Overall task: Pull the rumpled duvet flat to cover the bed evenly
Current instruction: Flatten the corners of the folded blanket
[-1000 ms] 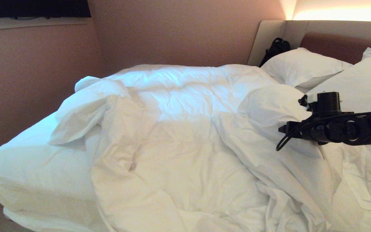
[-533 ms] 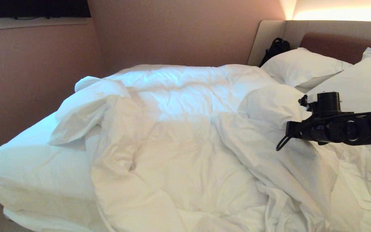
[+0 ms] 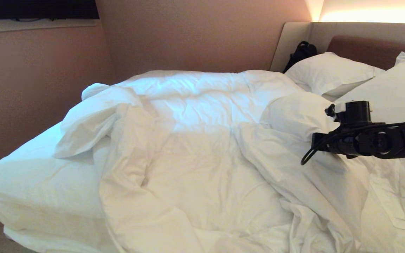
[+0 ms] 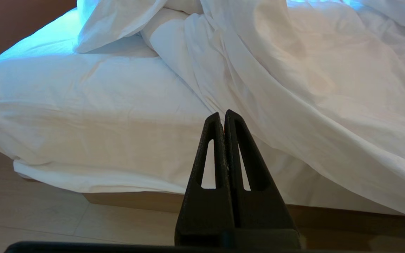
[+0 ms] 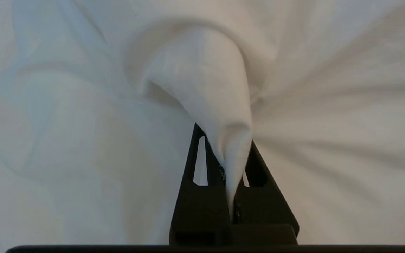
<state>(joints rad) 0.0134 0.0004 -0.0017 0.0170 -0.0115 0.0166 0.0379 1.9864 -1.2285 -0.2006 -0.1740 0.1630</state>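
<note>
My right gripper (image 5: 227, 140) is clamped on a pinched fold of the duvet (image 3: 202, 151), up near the pillows (image 3: 332, 72) on the right side of the bed (image 3: 16, 182). In the wrist view only a thin ridge of cover sits between the fingers (image 5: 202, 161), with creases fanning out from it. My left gripper (image 4: 223, 119) is closed on nothing, hanging low off the bed's near edge.

The duvet lies bunched across the middle, folded back on itself at the left, so the sheet (image 4: 83, 105) at that corner is bare.

What worries me is the hold. I may have only the cover and not the padding, so a hard pull could slip the cloth free or drag the cover while the filling stays heaped. Pulling from this one point could also skew the whole thing towards the pillows and leave the far corner bare
</note>
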